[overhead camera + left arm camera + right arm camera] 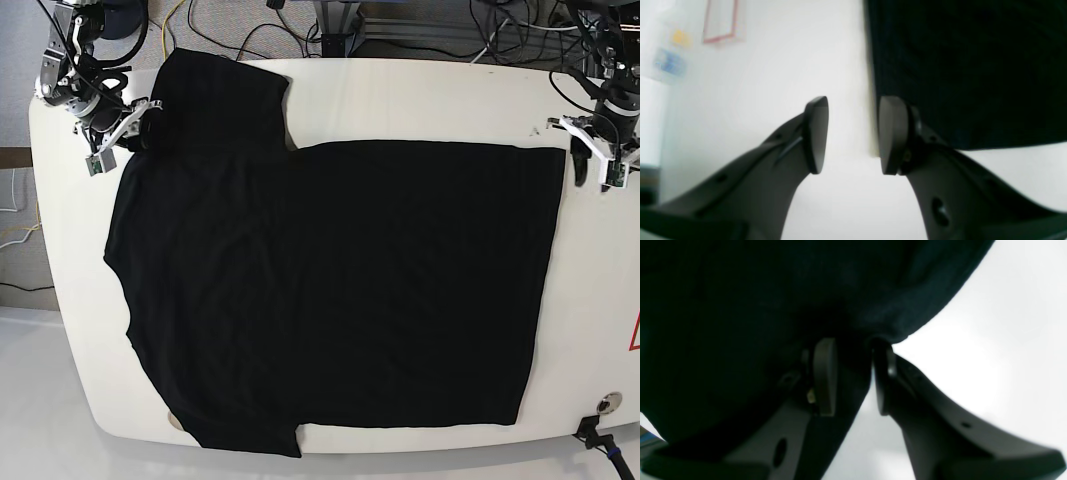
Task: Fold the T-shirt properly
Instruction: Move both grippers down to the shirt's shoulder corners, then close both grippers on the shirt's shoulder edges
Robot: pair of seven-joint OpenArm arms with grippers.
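The black T-shirt [330, 290] lies spread flat over most of the white table [420, 100], with one sleeve at the far left and the hem toward the right. No print shows on it. My left gripper [592, 160] is open and empty just off the shirt's far right hem corner. In the left wrist view, the gripper [853, 133] stands over bare table with the shirt's edge [957, 73] beside one finger. My right gripper [138, 126] is at the far left sleeve. In the right wrist view, this gripper [851, 376] is open with black cloth [756, 306] lying between its jaws.
Cables [250, 30] and a metal frame lie beyond the table's far edge. A red-marked sticker [634, 332] and a small round fitting [603, 405] sit near the table's right edge. The rounded front edge is close below the shirt.
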